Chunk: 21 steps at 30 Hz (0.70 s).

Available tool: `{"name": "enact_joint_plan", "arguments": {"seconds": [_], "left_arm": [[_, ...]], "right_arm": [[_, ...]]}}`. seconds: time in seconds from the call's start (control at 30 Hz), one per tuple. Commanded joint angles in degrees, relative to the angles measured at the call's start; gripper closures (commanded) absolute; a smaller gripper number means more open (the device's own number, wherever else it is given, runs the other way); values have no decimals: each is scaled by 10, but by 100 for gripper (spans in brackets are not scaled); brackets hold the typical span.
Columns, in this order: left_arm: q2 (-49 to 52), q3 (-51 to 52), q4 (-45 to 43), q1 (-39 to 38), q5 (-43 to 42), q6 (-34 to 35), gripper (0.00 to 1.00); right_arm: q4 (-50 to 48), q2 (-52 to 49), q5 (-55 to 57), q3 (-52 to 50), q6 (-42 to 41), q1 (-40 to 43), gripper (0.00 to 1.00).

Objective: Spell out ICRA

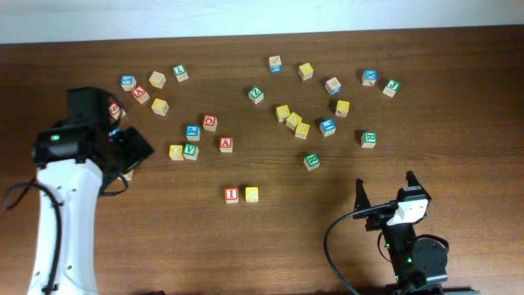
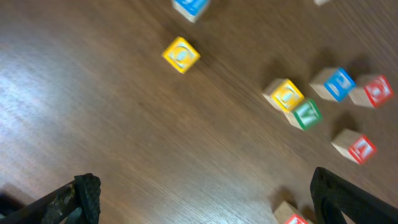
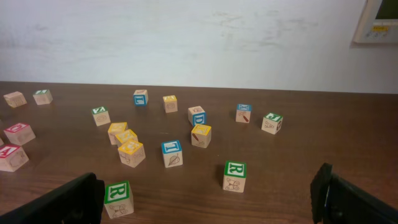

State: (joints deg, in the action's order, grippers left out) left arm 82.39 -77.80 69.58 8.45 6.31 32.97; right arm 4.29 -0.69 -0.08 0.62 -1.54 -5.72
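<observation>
1. Nearest, on the right, the right arm's fingers (image 3: 351, 202) are spread wide and hold nothing above the dark wooden surface (image 1: 164, 246).
2. At about the same depth, near the middle, sits the small wooden cube with a red "I" face (image 1: 232, 194). A small yellow-faced wooden cube (image 1: 251, 194) is just beside it on the right, its letter too small to read.
3. Farther, at the left, the left arm's fingers (image 2: 342, 199) are also spread wide and empty over bare wood.
4. The small wooden cube with a red "A" face (image 1: 225, 144) lies beyond the pair.
5. The small wooden cube with a green "R" face (image 1: 368, 138) stands alone, farther on the right.
6. The other lettered cubes (image 1: 304, 70) are scattered toward the far edge.
</observation>
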Motion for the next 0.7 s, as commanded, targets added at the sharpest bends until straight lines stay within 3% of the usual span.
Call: {"name": "enact_joint_plan", "arguments": {"seconds": [0.0,0.1,0.17,0.23,0.3,0.43,0.57,0.67], "left_arm": [[2,22,-9,7,-18,-3,1],[2,45,-28,5,-38,-42,1],[2,55,-62,5,-124,-118,1],[3,55,-73,5,-156,-139,1],[3,56,-77,5,-158,-139,1],[3,56,-84,-12,-188,-208,3],[3,56,-83,-44,-136,-196,1],[3,56,-72,-51,-22,-98,1]], "right_arm": [[4,3,3,-3,-4,-3,2],[3,3,3,-3,-4,-3,2],[4,3,3,-3,-4,-3,2],[4,3,3,-3,-4,-3,2],[3,3,3,-3,-4,-3,2],[4,3,3,-3,-4,-3,2],[4,3,3,-3,-4,-3,1],[3,3,3,-3,-4,-3,2]]}}
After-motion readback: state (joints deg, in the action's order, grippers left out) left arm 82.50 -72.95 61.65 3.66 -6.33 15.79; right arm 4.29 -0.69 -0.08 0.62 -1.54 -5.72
